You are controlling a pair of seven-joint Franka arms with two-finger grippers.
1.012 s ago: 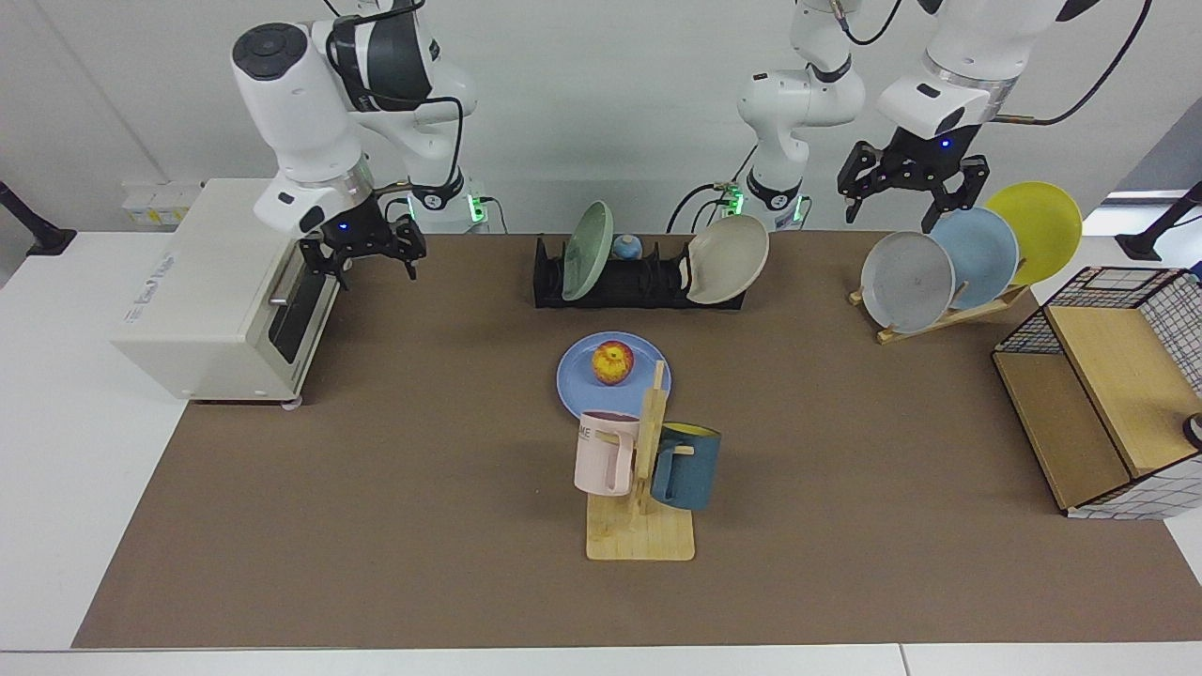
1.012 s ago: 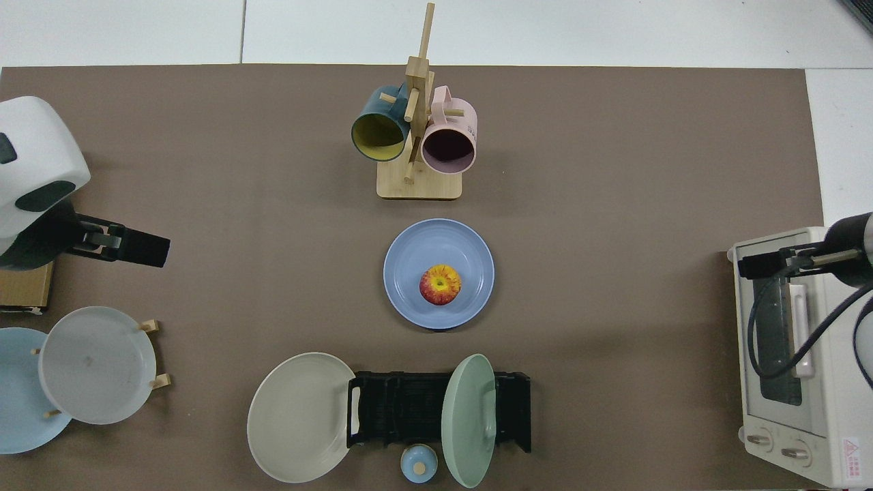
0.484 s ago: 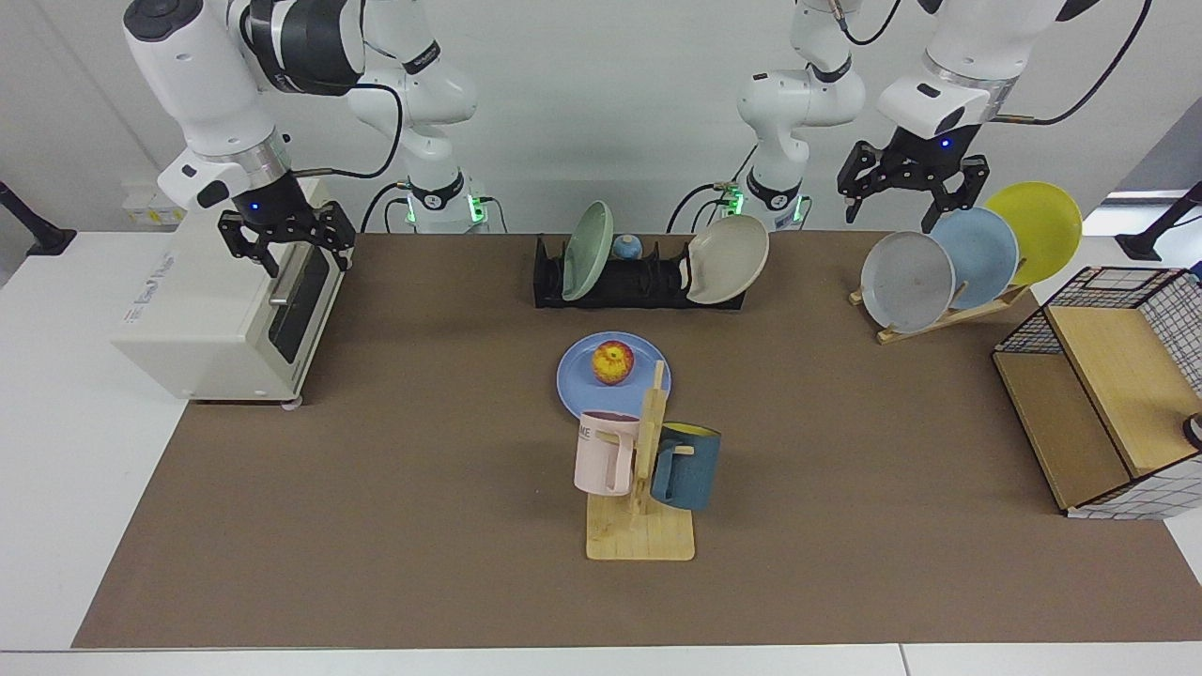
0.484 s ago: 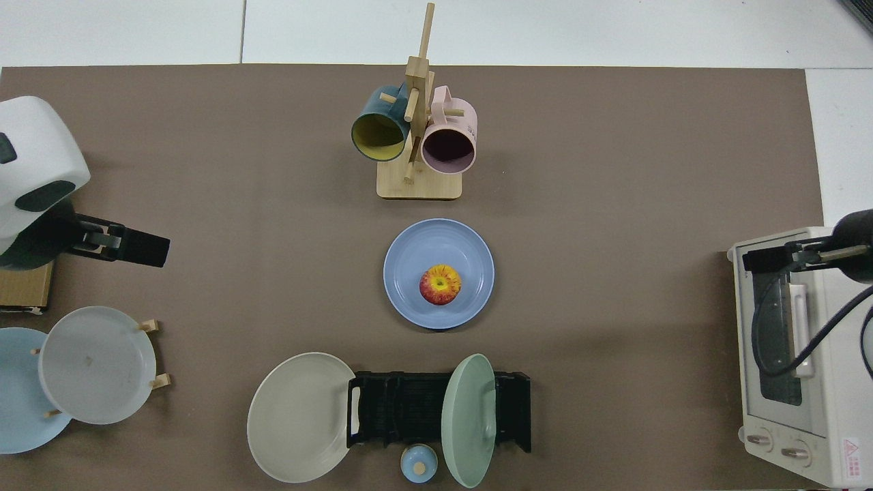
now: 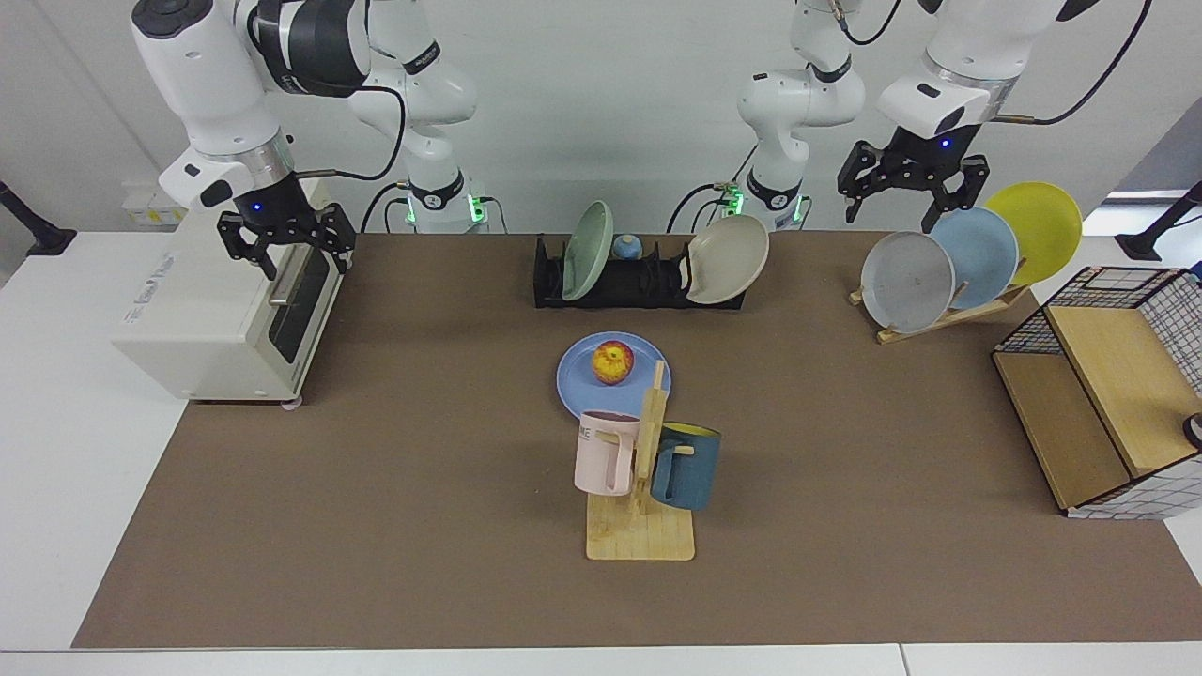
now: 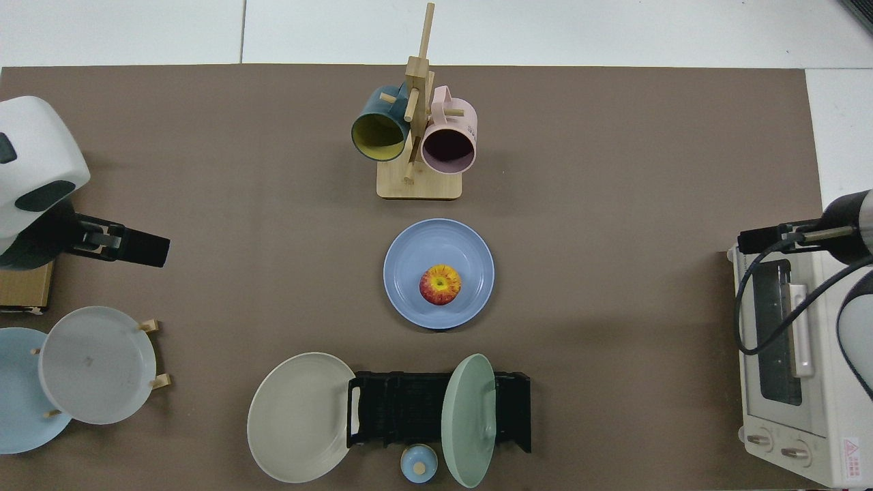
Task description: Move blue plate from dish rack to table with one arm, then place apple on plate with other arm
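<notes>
The apple is sitting on the blue plate at mid-table, forward of the dish rack — both grippers are hanging open and empty: right gripper over the toaster oven, left gripper above the wooden plate stand, each well apart from the plate.

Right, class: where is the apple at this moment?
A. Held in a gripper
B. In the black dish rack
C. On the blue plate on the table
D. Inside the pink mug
C: the apple sits on the blue plate, which lies flat on the table, with both grippers far off at the sides.
</notes>
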